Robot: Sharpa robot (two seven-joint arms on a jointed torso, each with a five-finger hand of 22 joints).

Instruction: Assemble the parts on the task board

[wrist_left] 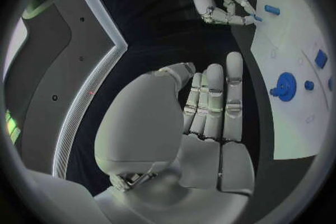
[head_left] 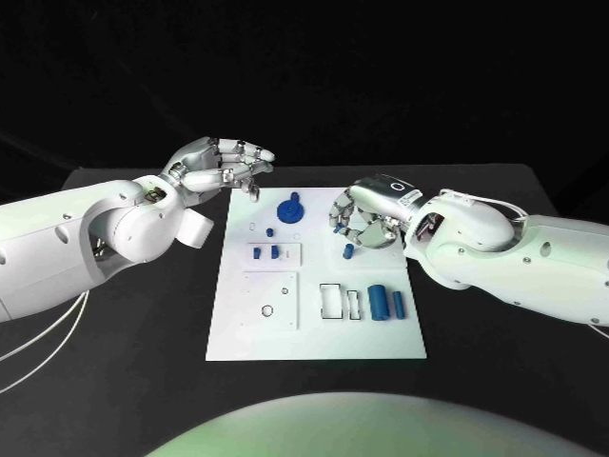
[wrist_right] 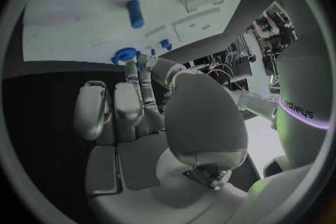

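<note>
Parts look like small hard plastic pieces, light & stiff, prob a bit slick, so my guess is they need a fingertip pinch, not a whole-hand wrap. Task board (head_left: pixel 250 333) lies flat mid-table, white, w/ the pieces spread over its far half & right side. Blue knob part (head_left: pixel 291 208) sits near the far edge: round base w/ a raised stub, so the stub or the rim looks the best place to pinch; it's the bulkiest piece but still light, I'd judge. Small blue peg (head_left: pixel 347 251) lies on the board just beside the right hand (head_left: pixel 363 211); short & round, likely to roll or squirt out if squeezed off-centre, so take it across the middle of its length. Two blue cylinders (head_left: pixel 387 302) sit side by side at the board's right, next to clear-walled slots; same handling, grip mid-body. Two tiny blue bits (head_left: pixel 264 253) lie on a raised tile further left, v. small, tips only. Right hand hovers over the board's far right corner, fingers curled down, a small blue piece seen at their tips; whether it touches the board I can't tell. Left hand (head_left: pixel 220 164) hangs off the far left corner, fingers bent in together w/ nothing visibly held. Board itself looks rigid & unlikely to shift
</note>
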